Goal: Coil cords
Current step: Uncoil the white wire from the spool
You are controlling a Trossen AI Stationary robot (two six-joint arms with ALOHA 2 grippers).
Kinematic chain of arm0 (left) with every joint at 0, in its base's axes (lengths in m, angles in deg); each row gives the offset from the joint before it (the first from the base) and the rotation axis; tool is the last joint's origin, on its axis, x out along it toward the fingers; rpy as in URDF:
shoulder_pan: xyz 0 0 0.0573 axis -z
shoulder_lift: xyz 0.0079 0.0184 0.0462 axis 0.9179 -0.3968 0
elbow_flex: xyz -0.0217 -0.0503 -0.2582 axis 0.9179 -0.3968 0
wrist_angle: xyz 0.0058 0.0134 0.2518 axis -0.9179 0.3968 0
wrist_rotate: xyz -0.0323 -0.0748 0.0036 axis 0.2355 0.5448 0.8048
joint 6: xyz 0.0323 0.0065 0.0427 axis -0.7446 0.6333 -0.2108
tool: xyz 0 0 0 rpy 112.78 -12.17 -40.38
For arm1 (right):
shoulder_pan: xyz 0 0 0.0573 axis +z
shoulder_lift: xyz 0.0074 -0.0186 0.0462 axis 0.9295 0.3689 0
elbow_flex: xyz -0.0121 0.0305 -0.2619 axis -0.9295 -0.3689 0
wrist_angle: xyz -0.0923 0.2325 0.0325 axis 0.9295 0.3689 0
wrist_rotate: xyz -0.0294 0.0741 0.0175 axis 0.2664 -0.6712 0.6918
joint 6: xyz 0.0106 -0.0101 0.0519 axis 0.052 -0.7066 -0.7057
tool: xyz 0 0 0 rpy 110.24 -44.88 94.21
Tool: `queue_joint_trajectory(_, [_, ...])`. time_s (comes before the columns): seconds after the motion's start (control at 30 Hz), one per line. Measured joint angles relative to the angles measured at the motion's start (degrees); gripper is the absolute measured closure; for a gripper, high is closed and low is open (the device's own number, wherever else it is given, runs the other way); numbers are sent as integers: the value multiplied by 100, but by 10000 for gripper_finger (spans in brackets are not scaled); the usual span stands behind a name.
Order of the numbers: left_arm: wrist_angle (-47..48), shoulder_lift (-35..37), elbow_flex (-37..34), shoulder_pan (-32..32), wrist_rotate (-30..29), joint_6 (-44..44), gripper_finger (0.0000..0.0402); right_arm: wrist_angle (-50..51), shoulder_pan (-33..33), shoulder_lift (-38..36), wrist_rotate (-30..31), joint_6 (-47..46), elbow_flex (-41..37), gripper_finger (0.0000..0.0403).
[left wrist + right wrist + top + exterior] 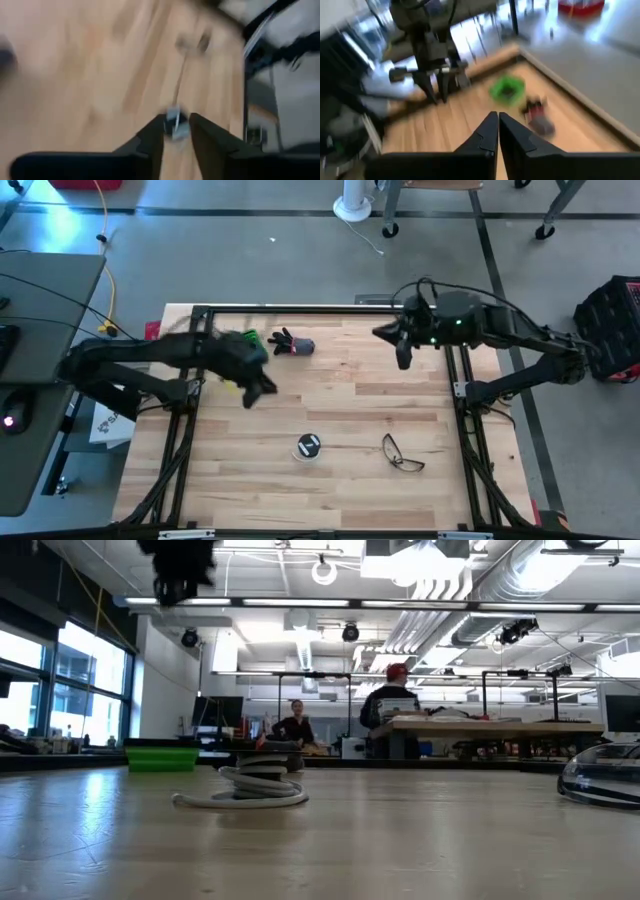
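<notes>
The white cord (240, 800) lies wound in loops around the small black reel (308, 447), which sits flat on the wooden table toward its near edge. My left gripper (262, 388) hangs above the table, left of and farther back than the reel. It is open, and in its blurred wrist view the reel (175, 125) shows on the table beyond the gap. My right gripper (400, 352) is raised over the table's far right part, shut and holding nothing (498, 125).
A pair of glasses (403, 453) lies right of the reel. A green object (250, 338) and a dark red-and-grey object (292, 344) sit near the far edge. A black frame (300, 308) borders the table. People sit in the room behind (392, 700).
</notes>
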Motion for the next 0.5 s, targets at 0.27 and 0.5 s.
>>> queue_joint_trajectory(0.27, [-1745,-1198,-1306,656,1566,1838,205,1510,153,45,-89,-771,-4,317])
queue_joint_trajectory(0.5, [-4262,-1554,-2206,857,897,3606,180,2884,148,556,-234,-1185,-20,218])
